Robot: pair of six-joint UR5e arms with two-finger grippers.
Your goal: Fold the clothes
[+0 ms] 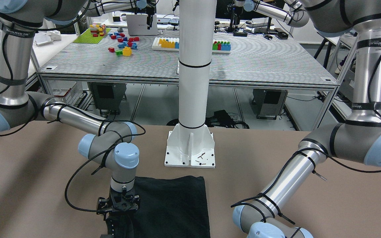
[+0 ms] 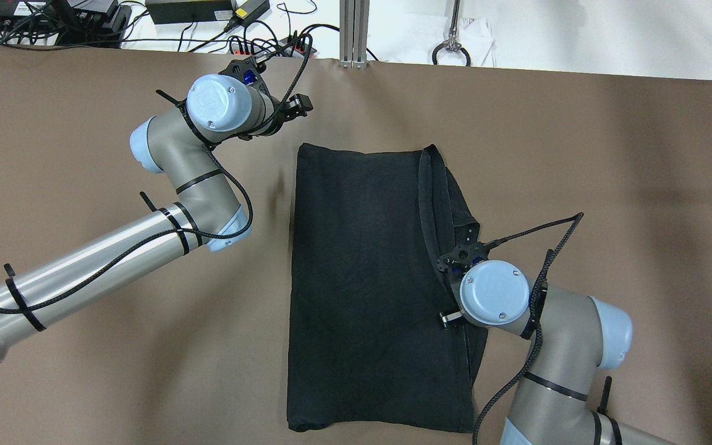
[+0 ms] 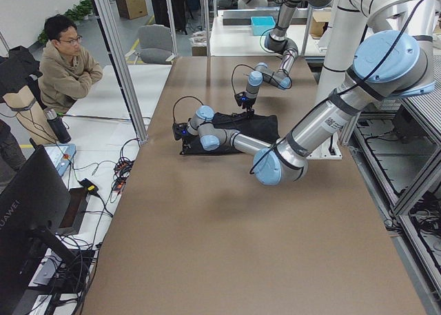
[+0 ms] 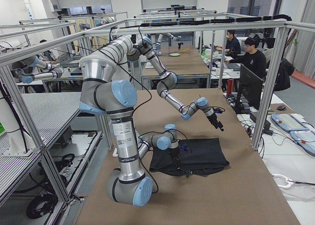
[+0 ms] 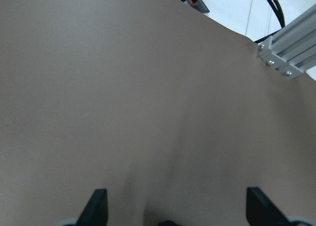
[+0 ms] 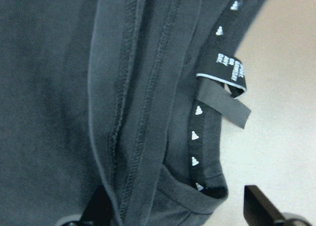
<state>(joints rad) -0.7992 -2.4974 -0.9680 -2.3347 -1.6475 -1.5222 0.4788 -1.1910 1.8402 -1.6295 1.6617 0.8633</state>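
A: Where to log the garment [image 2: 362, 278]?
B: Flat on the table [image 2: 609, 185], midway along the robot-side edge, just off the white pillar base [image 1: 190, 150]. Right long side doubled over, collar [image 6: 197, 194] showing.
A: And the right gripper [image 6: 175, 199]?
B: Spread apart, gripping nothing. Poised at that doubled right side, roughly halfway along it. One finger [image 6: 96, 208] over the dark knit, the other finger [image 6: 256, 203] over bare table. Collar, neck tape and label [image 6: 227, 70] lying between. Contact with the cloth: cannot tell.
A: And the left gripper [image 5: 175, 199]?
B: Likewise spread wide, empty. Near the far edge, beyond the garment's far left corner and apart from it. Only bare table between the fingertips [image 5: 98, 206].
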